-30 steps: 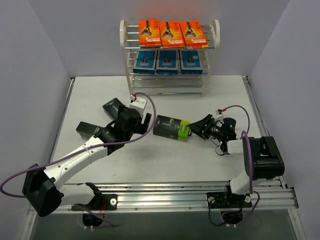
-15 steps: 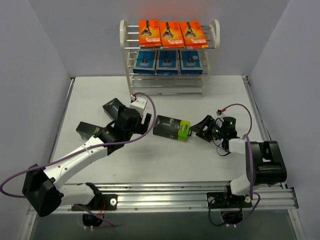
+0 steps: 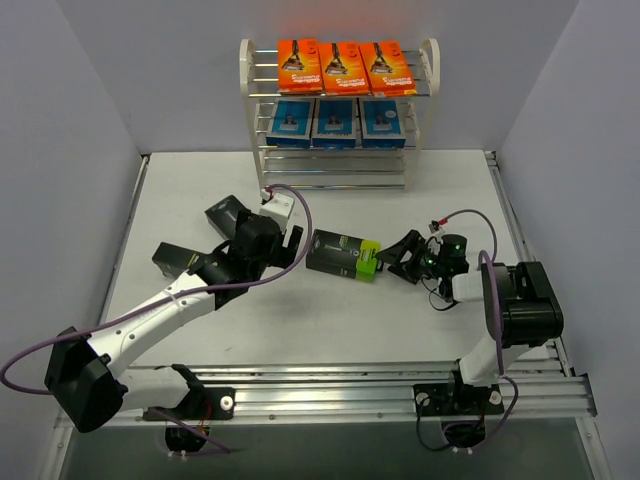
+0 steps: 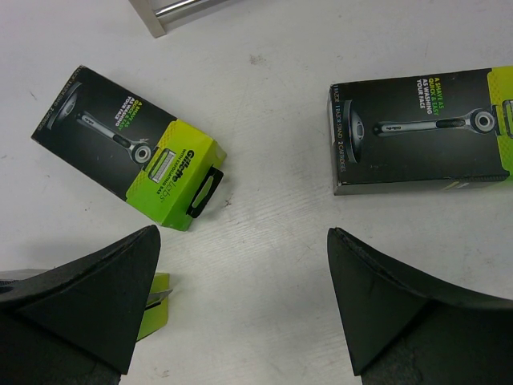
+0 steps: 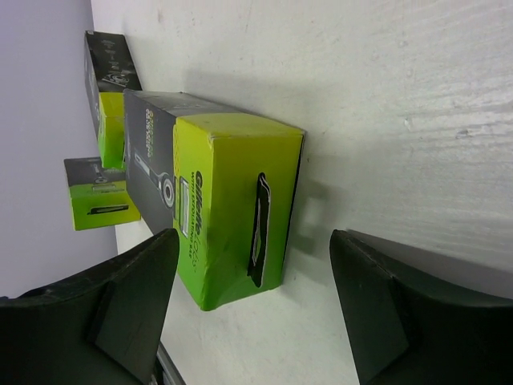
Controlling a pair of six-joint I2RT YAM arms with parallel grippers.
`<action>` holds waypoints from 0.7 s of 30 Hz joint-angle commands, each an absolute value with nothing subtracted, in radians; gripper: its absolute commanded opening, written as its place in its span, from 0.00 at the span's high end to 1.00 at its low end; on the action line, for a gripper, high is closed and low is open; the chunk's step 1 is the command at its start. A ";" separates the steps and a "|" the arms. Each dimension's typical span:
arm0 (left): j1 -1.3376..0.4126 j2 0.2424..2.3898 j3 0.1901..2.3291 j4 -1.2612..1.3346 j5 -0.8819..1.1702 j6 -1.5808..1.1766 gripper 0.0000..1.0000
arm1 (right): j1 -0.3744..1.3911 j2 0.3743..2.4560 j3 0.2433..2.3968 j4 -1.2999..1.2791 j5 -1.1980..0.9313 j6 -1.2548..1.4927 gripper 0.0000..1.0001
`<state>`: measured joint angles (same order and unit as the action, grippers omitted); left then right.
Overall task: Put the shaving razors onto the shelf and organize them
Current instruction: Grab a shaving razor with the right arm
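Note:
The shelf (image 3: pixel 250 80) stands at the back; three orange razor packs (image 3: pixel 342 68) fill its top tier and three blue packs (image 3: pixel 335 122) the tier below. A black-and-green box (image 3: pixel 343 256) lies mid-table. My right gripper (image 3: pixel 398 256) is open just right of its green end. In the right wrist view that box (image 5: pixel 232 200) lies ahead of the spread gripper (image 5: pixel 254 237), untouched. My left gripper (image 3: pixel 288 240) hovers open over bare table (image 4: pixel 242 234), with a second box (image 4: pixel 132 144) to its left and the mid-table box (image 4: pixel 421 128) to its right. A third box (image 3: pixel 175 260) lies partly under the left arm.
The shelf's lower rods (image 3: pixel 335 178) carry nothing. Pale walls close in the table on the left, right and back. An aluminium rail (image 3: pixel 330 385) with both arm bases runs along the near edge.
My right gripper's jaws have spread wider and come down beside the green end of the mid-table box, which stays put. The left arm has not moved.

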<state>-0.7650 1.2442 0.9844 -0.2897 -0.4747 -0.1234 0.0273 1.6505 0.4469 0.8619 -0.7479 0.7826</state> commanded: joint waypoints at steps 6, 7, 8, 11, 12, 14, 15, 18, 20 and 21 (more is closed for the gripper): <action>-0.762 1.243 1.042 -0.285 -0.482 -0.126 0.06 | 0.084 1.729 0.472 0.945 -0.730 0.813 0.31; -0.761 1.243 1.042 -0.285 -0.482 -0.126 0.06 | 0.092 1.741 0.476 0.951 -0.730 0.824 0.32; -0.761 1.243 1.043 -0.285 -0.480 -0.126 0.06 | 0.104 1.746 0.479 0.963 -0.729 0.828 0.33; -0.761 1.241 1.043 -0.287 -0.480 -0.124 0.06 | 0.120 1.759 0.482 0.985 -0.729 0.844 0.45; -0.761 1.241 1.043 -0.287 -0.480 -0.124 0.06 | 0.123 1.761 0.480 0.988 -0.729 0.847 0.54; -0.761 1.241 1.043 -0.287 -0.480 -0.124 0.06 | 0.123 1.764 0.482 0.996 -0.732 0.854 0.63; -0.761 1.241 1.043 -0.287 -0.479 -0.124 0.06 | 0.123 1.763 0.483 0.996 -0.735 0.857 0.76; -0.761 1.239 1.045 -0.287 -0.476 -0.124 0.06 | 0.124 1.753 0.488 0.994 -0.744 0.867 0.99; -0.761 1.239 1.045 -0.285 -0.472 -0.124 0.06 | 0.124 1.740 0.488 0.993 -0.747 0.871 1.00; -0.761 1.236 1.045 -0.287 -0.472 -0.124 0.06 | 0.124 1.735 0.494 0.991 -0.752 0.880 1.00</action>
<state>-0.7650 1.2442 0.9920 -0.2932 -0.4744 -0.1230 0.1184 1.7531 0.4797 1.0142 -0.7483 0.8825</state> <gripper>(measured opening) 0.941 0.089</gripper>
